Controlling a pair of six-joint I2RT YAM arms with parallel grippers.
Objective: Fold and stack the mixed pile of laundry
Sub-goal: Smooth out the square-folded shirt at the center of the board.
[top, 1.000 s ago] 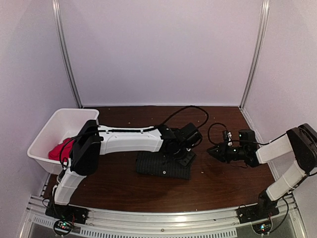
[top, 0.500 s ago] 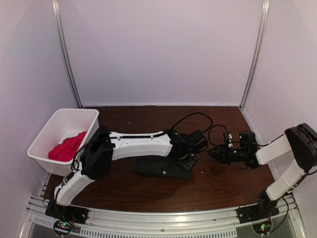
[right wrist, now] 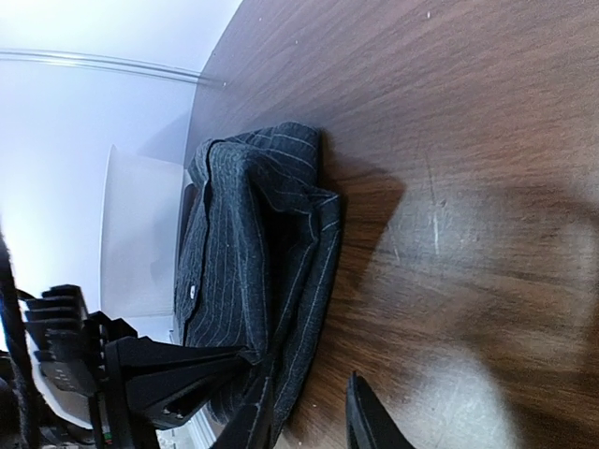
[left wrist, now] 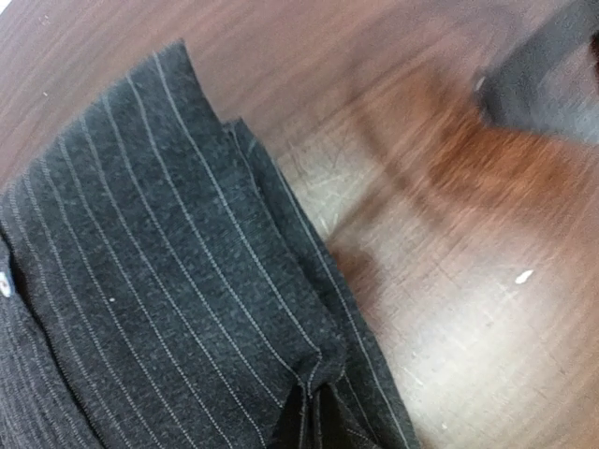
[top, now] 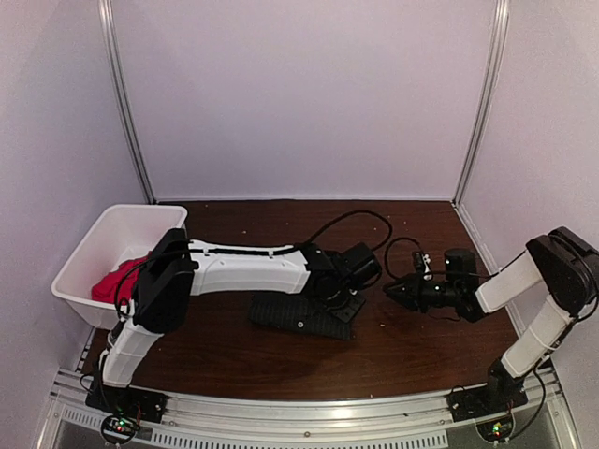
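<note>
Pale lilac-white walls (top: 299,94) are closing round a scratched dark brown wooden tabletop (top: 234,360), aluminium corner posts (top: 126,103) are rising at the back, a ribbed metal rail (top: 309,413) is edging the front, and overhead light is glaring off the wood.

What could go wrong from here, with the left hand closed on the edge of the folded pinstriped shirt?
1. The left hand pinches only a thin bunch of cloth at the right end of the pinstriped shirt. A pull may drag the whole garment along or undo its folds.
2. The right hand hangs open just beside that end, close to the left hand. A move by either arm could make them collide.
</note>
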